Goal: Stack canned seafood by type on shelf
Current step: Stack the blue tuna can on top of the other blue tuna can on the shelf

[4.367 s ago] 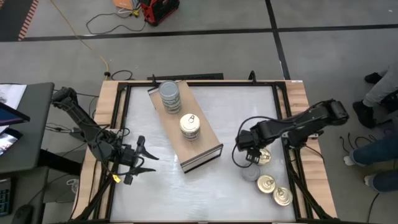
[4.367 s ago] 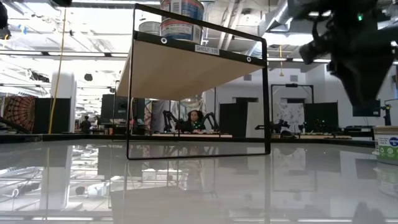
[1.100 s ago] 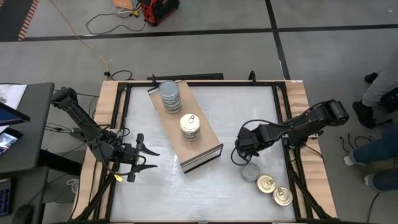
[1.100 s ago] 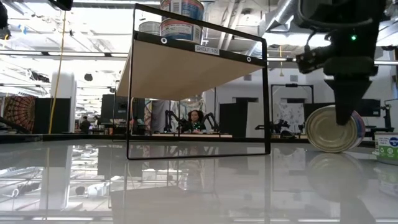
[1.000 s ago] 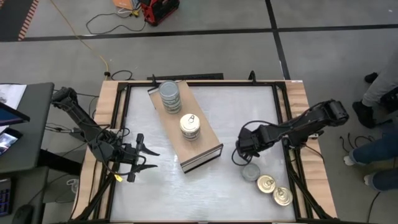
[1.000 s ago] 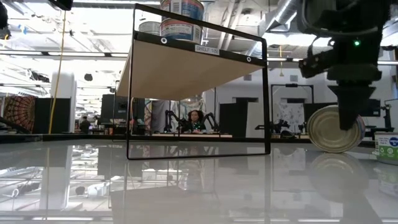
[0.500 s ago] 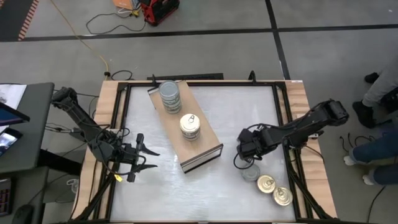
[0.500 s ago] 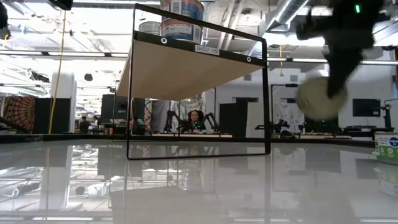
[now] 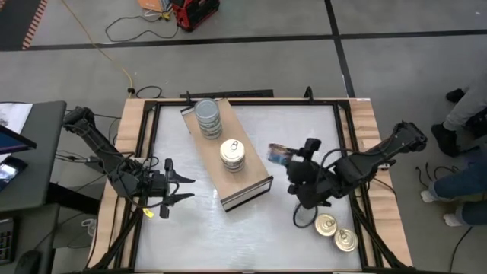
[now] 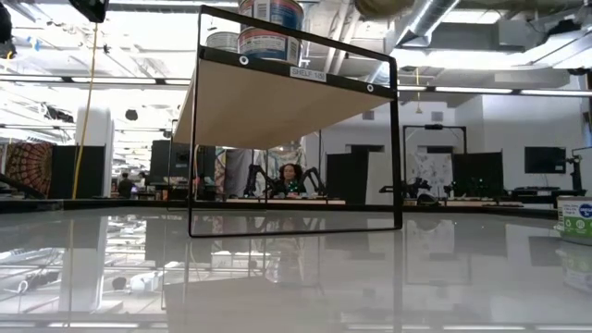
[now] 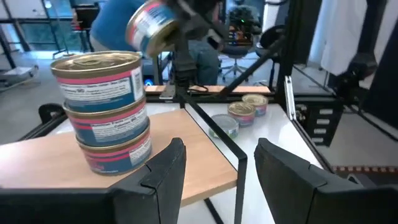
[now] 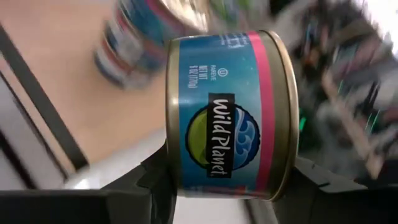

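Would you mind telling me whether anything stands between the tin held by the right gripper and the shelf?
Nothing visible does: the right gripper holds the tin just beside the shelf, near the gold-topped stack.

Held tin (image 9: 278, 153): blurred in high view; only its underside (image 10: 384, 7) shows, cut by the low view's top edge.
Stack (image 12: 134, 37) behind it: smeared, labels unreadable in right wrist view.
Right tool (image 12: 227, 186): fingers mostly hidden behind the tin.
Tin (image 10: 577, 216) at low view's right edge: cut off.
Floor tins (image 11: 242, 109): too small to read.
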`<state>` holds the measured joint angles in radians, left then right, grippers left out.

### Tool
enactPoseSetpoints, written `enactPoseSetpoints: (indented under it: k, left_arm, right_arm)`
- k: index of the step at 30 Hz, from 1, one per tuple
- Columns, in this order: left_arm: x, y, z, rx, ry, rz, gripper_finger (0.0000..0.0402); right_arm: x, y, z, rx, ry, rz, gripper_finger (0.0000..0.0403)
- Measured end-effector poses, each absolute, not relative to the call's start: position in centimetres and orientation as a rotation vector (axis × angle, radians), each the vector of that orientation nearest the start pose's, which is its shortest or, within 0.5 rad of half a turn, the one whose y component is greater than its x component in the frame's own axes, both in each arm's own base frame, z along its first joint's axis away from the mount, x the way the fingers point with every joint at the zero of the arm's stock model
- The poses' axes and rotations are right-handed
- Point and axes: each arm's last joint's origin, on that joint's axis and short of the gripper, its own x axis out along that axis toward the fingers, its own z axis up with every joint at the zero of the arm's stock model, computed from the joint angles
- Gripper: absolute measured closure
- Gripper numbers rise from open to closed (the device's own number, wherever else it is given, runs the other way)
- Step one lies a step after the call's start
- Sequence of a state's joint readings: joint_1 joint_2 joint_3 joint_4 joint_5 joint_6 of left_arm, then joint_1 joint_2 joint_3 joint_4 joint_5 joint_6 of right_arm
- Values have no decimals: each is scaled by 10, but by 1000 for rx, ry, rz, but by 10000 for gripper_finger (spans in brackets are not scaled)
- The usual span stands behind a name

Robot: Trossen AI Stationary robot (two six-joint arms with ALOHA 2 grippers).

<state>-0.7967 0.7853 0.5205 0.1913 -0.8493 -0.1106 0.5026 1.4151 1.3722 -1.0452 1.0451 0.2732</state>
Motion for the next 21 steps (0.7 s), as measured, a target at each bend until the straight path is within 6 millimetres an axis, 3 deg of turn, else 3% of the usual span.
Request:
enactPoseSetpoints:
  k: [5, 11, 17, 21]
  left_arm:
    - [136, -107, 280, -101, 25, 83, 220]
    - [138, -104, 283, -130, 0, 108, 214]
    - [140, -102, 283, -142, 0, 107, 190]
    - [140, -102, 283, -140, 2, 105, 176]
  right_arm:
    - [268, 117, 360, -689, 556, -502, 181]
    - [294, 112, 378, -754, 425, -519, 180]
    - [329, 103, 358, -851, 492, -502, 180]
    - [348, 101, 362, -886, 503, -511, 179]
